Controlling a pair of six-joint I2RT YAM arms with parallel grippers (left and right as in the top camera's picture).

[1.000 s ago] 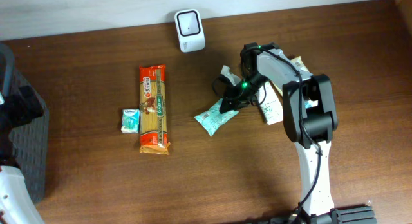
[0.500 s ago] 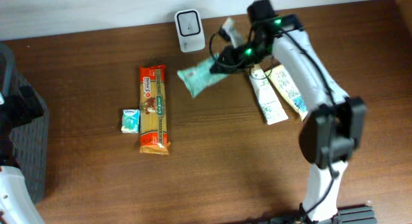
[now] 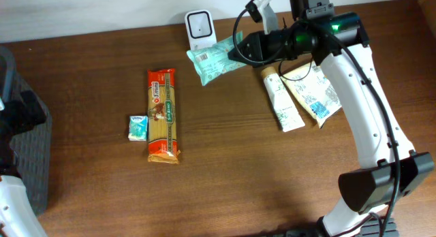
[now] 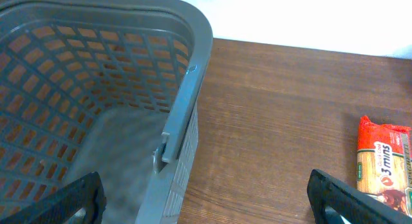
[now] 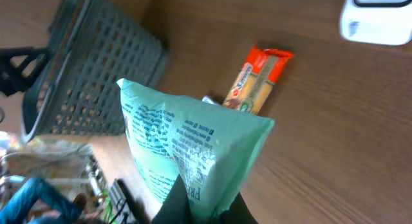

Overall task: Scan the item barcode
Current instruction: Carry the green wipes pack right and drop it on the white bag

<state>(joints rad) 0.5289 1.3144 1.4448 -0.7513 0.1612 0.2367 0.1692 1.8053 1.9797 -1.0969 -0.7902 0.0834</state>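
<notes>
Right jaws tight on crinkly pouch (image 3: 212, 60)

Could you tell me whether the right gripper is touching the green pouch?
Touching. The right wrist view shows the right gripper clamped shut on the lower edge of the green pouch.

Overhead straight down; both wrist views low, oblique, with pasta packet (image 3: 163, 116) common.

- "3 mins" is printed in white on the red end of the pasta packet (image 4: 384, 161).
- Dense print covers the green pouch (image 5: 187, 143), too small to read.
</notes>
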